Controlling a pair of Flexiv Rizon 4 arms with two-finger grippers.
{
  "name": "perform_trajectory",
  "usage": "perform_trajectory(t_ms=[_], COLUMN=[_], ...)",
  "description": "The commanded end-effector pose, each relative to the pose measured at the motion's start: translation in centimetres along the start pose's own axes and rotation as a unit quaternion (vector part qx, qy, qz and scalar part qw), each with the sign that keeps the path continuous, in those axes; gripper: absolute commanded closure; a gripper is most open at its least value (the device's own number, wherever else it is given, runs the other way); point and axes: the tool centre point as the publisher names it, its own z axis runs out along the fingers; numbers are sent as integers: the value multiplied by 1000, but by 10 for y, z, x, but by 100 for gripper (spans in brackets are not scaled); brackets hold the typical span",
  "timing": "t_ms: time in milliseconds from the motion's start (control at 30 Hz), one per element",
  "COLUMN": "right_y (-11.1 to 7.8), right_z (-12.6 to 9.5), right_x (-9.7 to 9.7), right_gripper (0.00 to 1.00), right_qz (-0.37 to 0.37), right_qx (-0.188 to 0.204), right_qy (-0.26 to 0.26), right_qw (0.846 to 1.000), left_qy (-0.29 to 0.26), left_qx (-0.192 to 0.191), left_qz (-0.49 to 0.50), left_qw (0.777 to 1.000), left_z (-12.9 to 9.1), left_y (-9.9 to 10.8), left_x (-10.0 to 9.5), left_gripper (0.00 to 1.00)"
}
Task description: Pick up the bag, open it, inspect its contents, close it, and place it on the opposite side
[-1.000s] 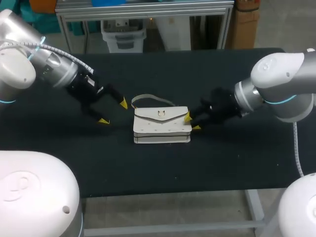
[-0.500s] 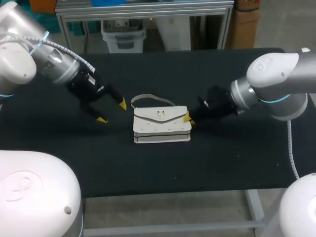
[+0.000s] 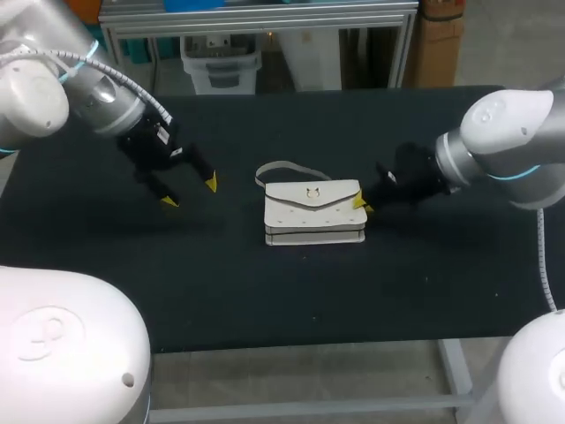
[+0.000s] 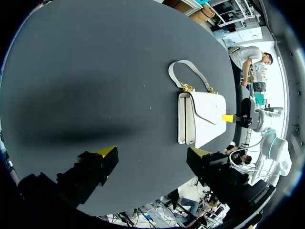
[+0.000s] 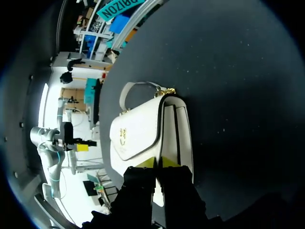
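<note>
At bag's right end: right gripper (image 3: 360,201) is pinched on the bag (image 3: 313,215), tips almost together on its edge. Bag sits near mid-table (image 3: 265,291), strap (image 3: 281,168) on the far side. Left gripper (image 3: 189,193) is spread wide, holding nothing, well clear to the left.

A thin one-end pinch will probably let the bag swing, so lift slowly and bring left in to steady the other end.

Bag: white, smooth leather look, boxy. Pointed flap (image 3: 291,194), small gold clasp (image 3: 311,192), stiff arched strap. Table is matte black.

The head camera looks down from above and behind onto the table (image 3: 265,291). Both wrist cameras face the white bag (image 3: 313,210) from opposite sides, the right one very near.
</note>
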Motion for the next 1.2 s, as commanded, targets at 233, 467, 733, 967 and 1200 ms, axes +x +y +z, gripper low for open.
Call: perform_trajectory(t_ms=[233,467,733,967,1200], right_y=[3,3,14,52,87], right_z=[-13,-13,-23,-61,-85], right_x=[-4,-4,-12,-35,-57], right_gripper=[100,100,100,100,100], right_qz=[-5,-5,-5,-30,-53], right_qx=[13,13,-8,-59,-57], right_qy=[9,9,8,-18,-26], right_qw=[1000,1000,1000,998,997], left_qy=[-30,-30,-46,-86,-142], left_qx=[2,2,-3,-1,18], left_qz=[11,11,22,23,1], left_qw=[999,999,999,996,990], left_z=[-12,-12,-16,-29,-39], left_y=[2,2,-8,-16,-25], left_x=[2,2,-7,-27,-41], left_gripper=[0,0,0,0,0])
